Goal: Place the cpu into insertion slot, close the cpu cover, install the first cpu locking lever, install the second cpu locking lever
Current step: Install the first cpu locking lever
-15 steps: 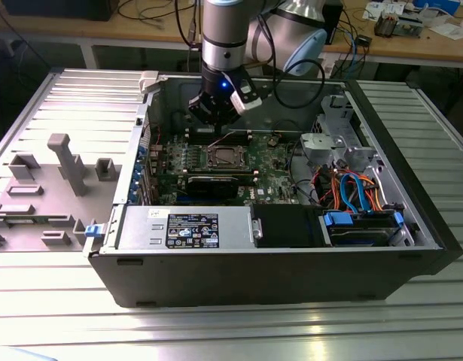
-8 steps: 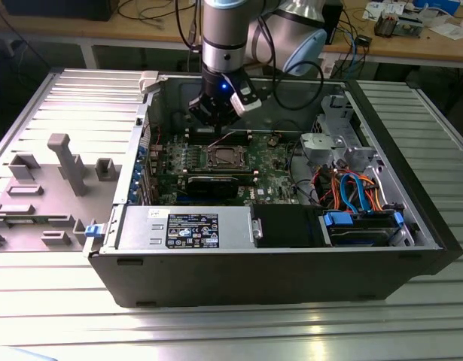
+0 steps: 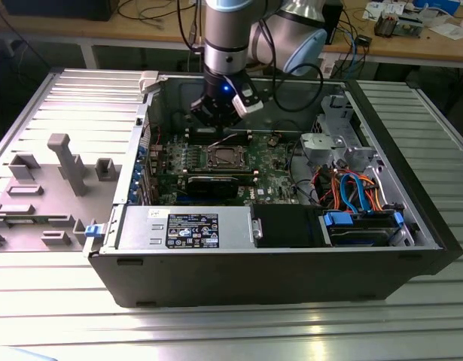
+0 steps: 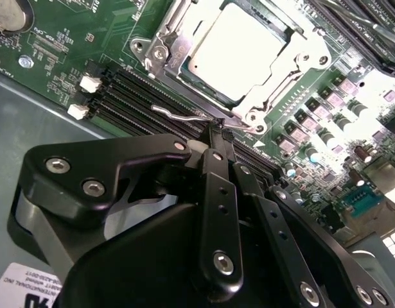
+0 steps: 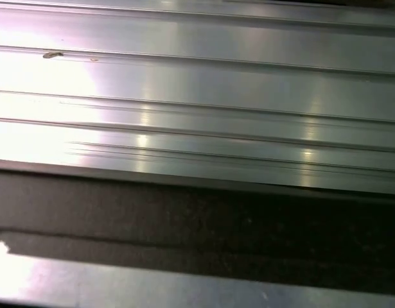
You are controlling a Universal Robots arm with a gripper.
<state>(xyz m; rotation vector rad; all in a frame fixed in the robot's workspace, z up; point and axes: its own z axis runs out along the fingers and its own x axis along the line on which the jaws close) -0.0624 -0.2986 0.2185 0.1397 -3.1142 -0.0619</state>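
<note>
The gripper is closed, fingertips together w/ nothing held, tip set at the wire locking lever beside the insertion slot. The cpu is seated under the closed cpu cover. Judged best: lever pushed down & tucked under its hook w/o scraping the motherboard.
</note>
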